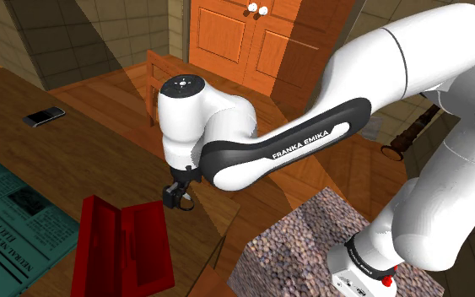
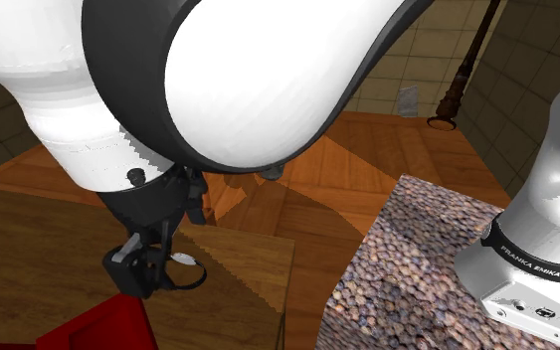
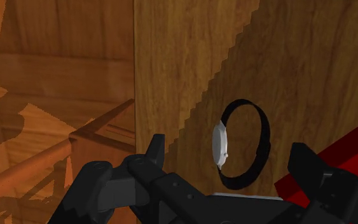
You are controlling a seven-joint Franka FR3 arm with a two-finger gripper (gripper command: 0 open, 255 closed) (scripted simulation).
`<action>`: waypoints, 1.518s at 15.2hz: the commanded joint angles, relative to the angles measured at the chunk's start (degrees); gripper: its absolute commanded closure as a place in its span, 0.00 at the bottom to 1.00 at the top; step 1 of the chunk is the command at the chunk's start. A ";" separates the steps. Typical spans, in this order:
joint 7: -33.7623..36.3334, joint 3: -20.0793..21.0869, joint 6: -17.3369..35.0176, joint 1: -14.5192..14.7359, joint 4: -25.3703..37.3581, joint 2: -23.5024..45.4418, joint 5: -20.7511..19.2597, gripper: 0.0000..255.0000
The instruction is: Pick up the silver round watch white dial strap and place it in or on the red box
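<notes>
Where the tool (image 3: 229,151) is hovering: low over the desk (image 1: 75,160), near its edge, just beside the red box (image 1: 121,245).
Fingers (image 3: 155,153): standing spread wide, gripping nothing.
Watch (image 3: 220,145): showing edge-on between the fingers, touching neither; whether it is resting on the desk, I cannot tell.
Strap: looping black behind the pale dial.
Red box: lying open beside a green newspaper (image 1: 12,215).
Phone (image 1: 43,116): lying well apart.

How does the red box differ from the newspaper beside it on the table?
The red box is plain red; the newspaper is teal with printed text and a picture. The box has raised walls and seems opened in two halves; the newspaper lies flat. Both rest on the wooden table.
</notes>
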 commanded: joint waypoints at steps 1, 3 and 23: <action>0.15 -0.05 0.29 0.05 -0.11 0.21 -0.19 0.00; 0.15 -0.05 0.29 0.05 -0.10 0.21 -0.19 0.00; -1.64 0.49 -3.60 -0.42 1.82 -2.38 2.02 1.00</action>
